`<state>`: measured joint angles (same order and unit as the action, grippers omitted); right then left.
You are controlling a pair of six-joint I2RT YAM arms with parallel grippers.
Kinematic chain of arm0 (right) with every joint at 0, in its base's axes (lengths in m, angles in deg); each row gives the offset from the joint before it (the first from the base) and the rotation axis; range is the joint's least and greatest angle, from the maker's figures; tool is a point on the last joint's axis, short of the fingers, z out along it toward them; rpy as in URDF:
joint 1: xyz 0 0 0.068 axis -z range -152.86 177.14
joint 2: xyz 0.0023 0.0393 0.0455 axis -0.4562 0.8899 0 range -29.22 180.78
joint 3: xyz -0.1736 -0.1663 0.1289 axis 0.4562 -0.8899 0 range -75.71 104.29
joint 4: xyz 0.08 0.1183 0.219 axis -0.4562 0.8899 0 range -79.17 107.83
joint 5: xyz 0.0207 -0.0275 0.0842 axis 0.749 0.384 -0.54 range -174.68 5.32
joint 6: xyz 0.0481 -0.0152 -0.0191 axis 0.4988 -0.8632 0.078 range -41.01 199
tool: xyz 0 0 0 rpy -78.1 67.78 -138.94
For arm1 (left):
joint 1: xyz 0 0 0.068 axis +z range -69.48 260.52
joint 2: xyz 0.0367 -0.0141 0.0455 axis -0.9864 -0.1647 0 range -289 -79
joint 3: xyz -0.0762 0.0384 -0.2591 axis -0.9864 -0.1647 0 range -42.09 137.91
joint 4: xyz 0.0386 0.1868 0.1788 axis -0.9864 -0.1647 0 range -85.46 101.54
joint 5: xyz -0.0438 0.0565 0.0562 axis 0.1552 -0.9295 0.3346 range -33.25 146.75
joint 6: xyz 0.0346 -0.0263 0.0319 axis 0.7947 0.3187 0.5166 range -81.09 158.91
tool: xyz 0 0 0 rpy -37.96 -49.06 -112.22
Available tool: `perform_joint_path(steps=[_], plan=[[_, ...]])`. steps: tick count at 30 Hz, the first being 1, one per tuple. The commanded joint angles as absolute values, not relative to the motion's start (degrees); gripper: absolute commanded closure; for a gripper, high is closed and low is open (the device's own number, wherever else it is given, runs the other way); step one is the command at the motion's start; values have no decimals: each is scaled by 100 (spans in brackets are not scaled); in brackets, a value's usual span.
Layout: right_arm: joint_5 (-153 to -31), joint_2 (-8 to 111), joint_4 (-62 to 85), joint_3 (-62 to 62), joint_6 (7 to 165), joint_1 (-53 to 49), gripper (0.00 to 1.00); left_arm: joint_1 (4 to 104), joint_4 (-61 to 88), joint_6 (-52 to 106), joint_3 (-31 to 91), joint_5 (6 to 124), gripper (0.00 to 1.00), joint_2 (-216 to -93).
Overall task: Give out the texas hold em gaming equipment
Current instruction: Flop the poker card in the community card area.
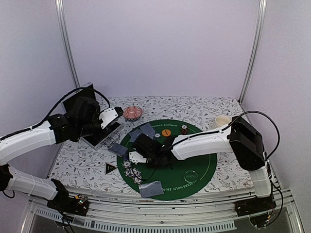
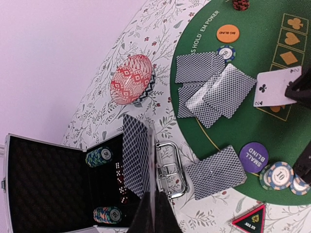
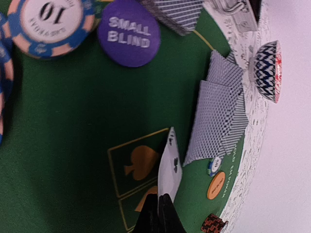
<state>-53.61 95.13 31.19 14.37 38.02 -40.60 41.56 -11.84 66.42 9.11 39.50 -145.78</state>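
about midway, i judge: cards (image 2: 214,94), chips (image 2: 281,175) and buttons (image 2: 253,157) lie on the green mat (image 2: 252,48), more chips (image 2: 99,156) in the left case (image 2: 43,179). my left gripper (image 2: 154,216) pinches a card (image 2: 136,155) there; my right gripper (image 3: 160,213) pinches the two of clubs (image 3: 170,167).

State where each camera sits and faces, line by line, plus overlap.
Top external: high behind, looking down at the green mat; both arms show.
Left wrist: over the open case, facing the mat; left fingers pinching a card.
Right wrist: low over the mat; right fingers pinching the club card.
Wrists share the Small Blind button.
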Motion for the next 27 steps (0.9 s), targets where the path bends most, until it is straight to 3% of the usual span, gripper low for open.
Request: perform_joint_path(steps=[1, 8, 27], plan=[[-5572, 9805, 3905, 1894, 3792, -4179, 98, 4230, -1013, 6589, 836, 4110, 100, -14423], [-6214, 10245, 4764, 2680, 4258, -4203, 98, 4231, -1009, 6589, 838, 4196, 100, -14426], [-6255, 10827, 5408, 3423, 5133, -4009, 96, 4225, -1017, 6591, 849, 4365, 100, -14455]])
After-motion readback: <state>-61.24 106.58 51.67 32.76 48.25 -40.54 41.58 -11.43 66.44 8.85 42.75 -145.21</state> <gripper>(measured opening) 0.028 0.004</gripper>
